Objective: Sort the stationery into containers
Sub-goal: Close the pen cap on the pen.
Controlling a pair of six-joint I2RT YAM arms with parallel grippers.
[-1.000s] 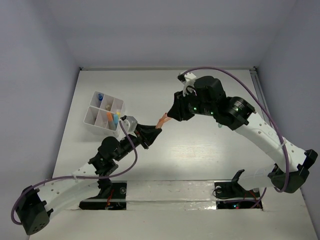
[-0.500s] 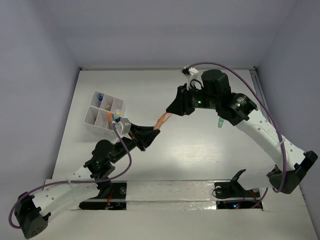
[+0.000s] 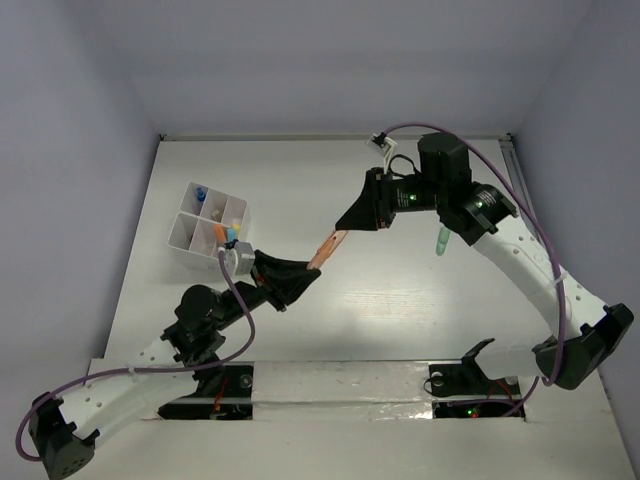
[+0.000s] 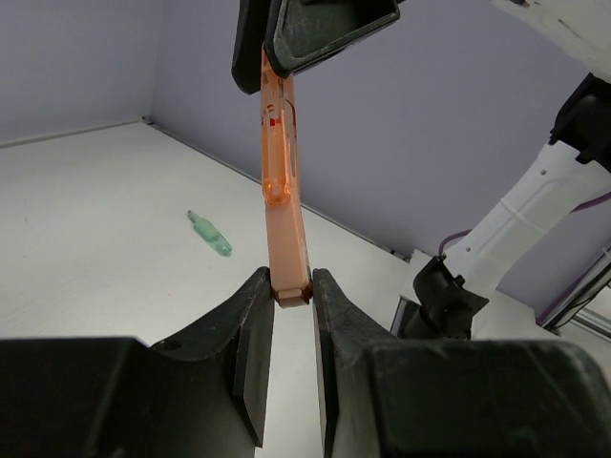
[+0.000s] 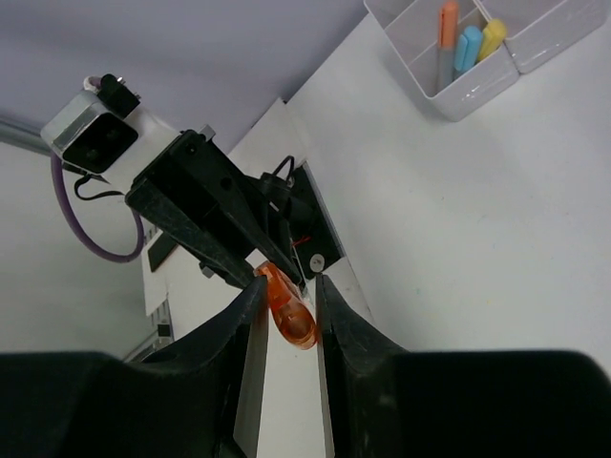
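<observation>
Left claw (image 4: 292, 281) clenched on the squared butt end of a translucent orange plastic pen (image 4: 284, 229), both pads flat against its sides, bite very shallow, only the last bit of the barrel is taken. Right claw (image 5: 286, 286) clamped on the opposite, rounded end of the same pen; its wrist view shows both fingers pressed to the barrel. The pen thus spans the gap between the two claws, in the air well above the white desk (image 4: 95, 210), slanting up from left to right. Judged handling: light, stiff, smooth moulded shell, likely slippery; a tip-only pinch could let it pivot or squirt out once one side lets go. Better hold looks to be further along the barrel toward the middle, flat faces against the pads. Not fragile, but needs no hard squeeze. Out from the claws: small green translucent pen-like piece (image 4: 210, 234) lying loose on the desk, well apart from the handover. White plastic box with square compartments (image 3: 185, 235) sits just beside the left arm's wrist, far-left on the desk; one compartment already holds orange, blue and yellow pens (image 5: 468, 48) standing on end
</observation>
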